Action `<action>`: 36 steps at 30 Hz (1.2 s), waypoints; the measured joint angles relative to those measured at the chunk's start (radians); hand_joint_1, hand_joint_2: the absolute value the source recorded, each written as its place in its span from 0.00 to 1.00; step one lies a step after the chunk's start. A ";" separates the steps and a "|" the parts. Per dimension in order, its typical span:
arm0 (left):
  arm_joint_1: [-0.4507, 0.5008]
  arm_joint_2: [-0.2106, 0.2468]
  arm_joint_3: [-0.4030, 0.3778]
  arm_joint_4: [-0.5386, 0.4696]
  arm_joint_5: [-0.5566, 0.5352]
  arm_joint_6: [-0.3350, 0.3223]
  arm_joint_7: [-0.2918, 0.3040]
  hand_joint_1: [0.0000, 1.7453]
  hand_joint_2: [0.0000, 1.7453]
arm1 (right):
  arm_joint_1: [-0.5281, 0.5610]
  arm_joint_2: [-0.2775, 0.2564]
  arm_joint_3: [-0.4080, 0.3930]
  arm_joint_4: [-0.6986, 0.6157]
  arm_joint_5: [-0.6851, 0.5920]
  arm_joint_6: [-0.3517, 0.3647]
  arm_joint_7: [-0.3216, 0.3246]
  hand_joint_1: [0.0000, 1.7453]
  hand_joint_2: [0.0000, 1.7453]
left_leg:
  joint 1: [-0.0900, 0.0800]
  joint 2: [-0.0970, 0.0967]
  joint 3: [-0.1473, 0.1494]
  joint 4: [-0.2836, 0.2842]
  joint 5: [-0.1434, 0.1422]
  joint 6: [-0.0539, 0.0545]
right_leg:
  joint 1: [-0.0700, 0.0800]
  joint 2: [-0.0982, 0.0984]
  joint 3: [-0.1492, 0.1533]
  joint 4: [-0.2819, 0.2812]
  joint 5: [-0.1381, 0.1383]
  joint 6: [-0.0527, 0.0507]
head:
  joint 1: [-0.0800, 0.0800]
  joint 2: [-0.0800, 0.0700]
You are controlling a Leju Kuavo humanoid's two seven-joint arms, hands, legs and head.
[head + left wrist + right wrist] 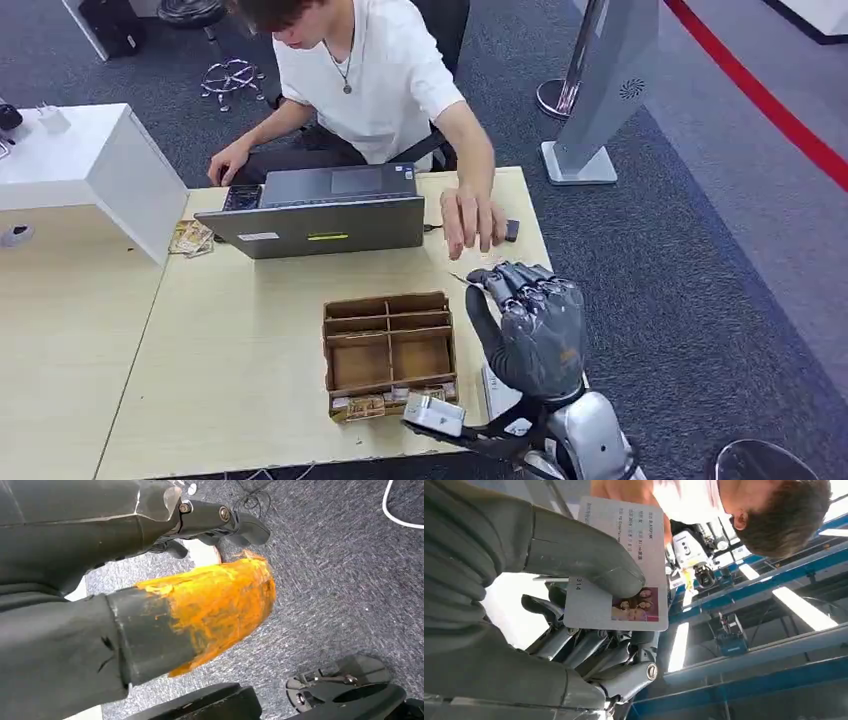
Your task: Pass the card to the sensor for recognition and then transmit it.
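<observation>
Laptop (325, 213) behind divided box (389, 349) on table (250, 330).

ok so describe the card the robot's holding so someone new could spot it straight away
Start at the pale wooden table with the grey laptop, then go to the robot's raised right hand at its right edge. The card is pinched there under the thumb: pale, with printed text and a small group photo at one corner.

Head view: high on the robot, facing forward and down over the pale wooden table (250, 330). Left wrist view: close behind its hand, facing grey carpet. Right wrist view: close behind the grey many-fingered right hand (574, 630), facing upward; shares the white-shirted person (370, 70) with the head view.
</observation>
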 joint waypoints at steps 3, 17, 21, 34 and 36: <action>0.000 0.000 0.000 0.000 0.000 0.002 0.005 0.00 0.00 | 0.010 0.004 0.000 0.001 -0.048 0.000 -0.014 1.00 1.00 | 0.000 0.000 0.000 0.000 0.000 0.000 | 0.000 0.000 0.000 0.000 0.000 0.000 | 0.000 0.000; 0.001 0.000 0.000 0.000 0.018 0.011 -0.005 0.00 0.00 | 0.065 0.009 -0.008 0.037 -0.224 0.000 0.008 1.00 1.00 | 0.000 0.000 0.000 0.000 0.000 0.000 | 0.000 0.000 0.000 0.000 0.000 0.000 | 0.000 0.000; 0.006 0.002 0.000 0.000 0.023 0.018 0.003 0.00 0.00 | 0.113 0.009 -0.037 0.073 -0.341 0.004 0.005 1.00 1.00 | 0.000 -0.001 0.000 0.000 0.000 0.000 | 0.000 0.000 0.000 0.000 0.000 0.000 | 0.000 0.000; 0.014 0.003 0.000 0.000 0.035 0.028 0.003 0.00 0.00 | 0.209 0.024 -0.171 0.197 -0.619 0.077 -0.093 1.00 1.00 | 0.000 -0.001 0.000 0.000 0.000 0.000 | 0.000 0.000 0.000 0.000 0.000 0.000 | 0.000 0.000; 0.014 0.003 0.000 0.000 0.036 0.029 0.003 0.00 0.00 | 0.214 0.033 -0.195 0.211 -0.647 0.094 -0.105 1.00 1.00 | 0.000 -0.001 0.000 0.000 0.000 0.000 | 0.000 0.000 0.000 0.000 0.000 0.000 | 0.000 0.000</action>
